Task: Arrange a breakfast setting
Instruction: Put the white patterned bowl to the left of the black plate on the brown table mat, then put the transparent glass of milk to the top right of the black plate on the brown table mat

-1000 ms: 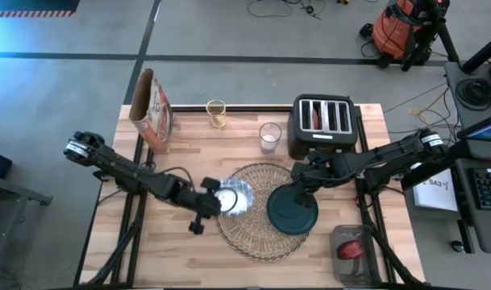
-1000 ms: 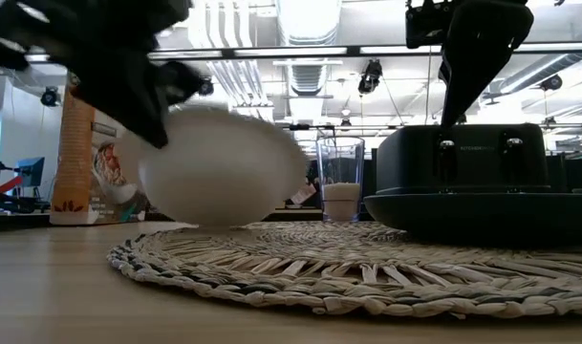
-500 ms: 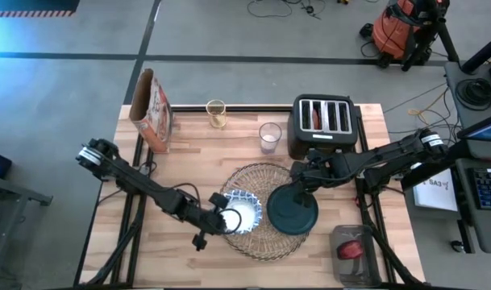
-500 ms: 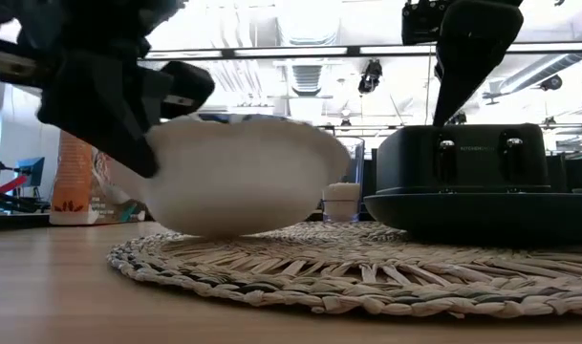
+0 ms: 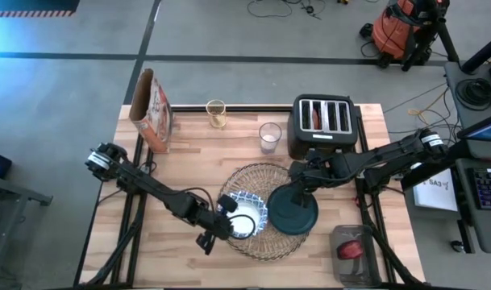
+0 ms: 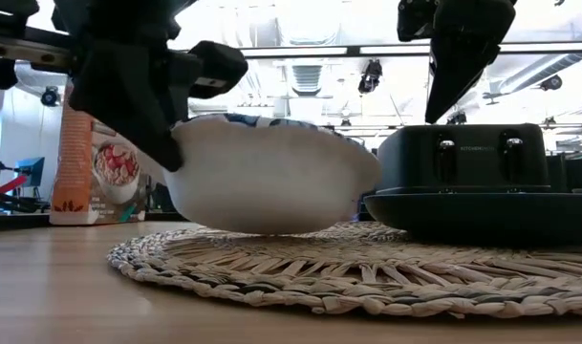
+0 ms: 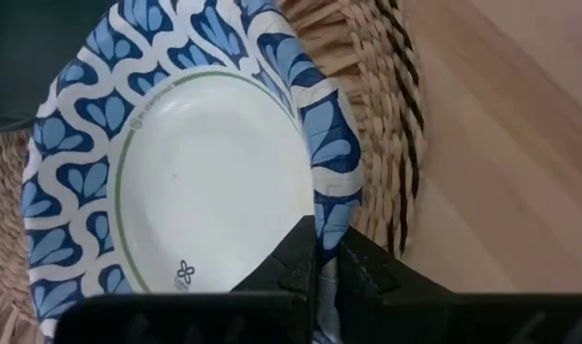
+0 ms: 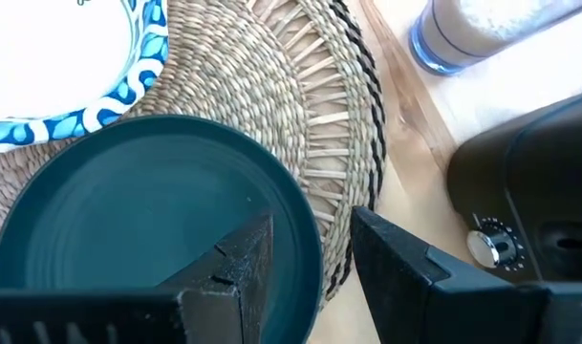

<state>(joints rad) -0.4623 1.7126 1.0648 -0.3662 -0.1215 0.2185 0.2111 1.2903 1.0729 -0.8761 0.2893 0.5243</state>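
Left claw point(image 7: 327, 263) (pinching) on bowl point(image 7: 185, 182) rim

Printed text or labels on the toaster and cereal box.

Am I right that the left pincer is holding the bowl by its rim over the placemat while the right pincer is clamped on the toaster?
Not quite. The left pincer does grip the bowl by its rim over the placemat, but the right pincer is at the plate's rim, not the toaster. The right wrist view shows this.
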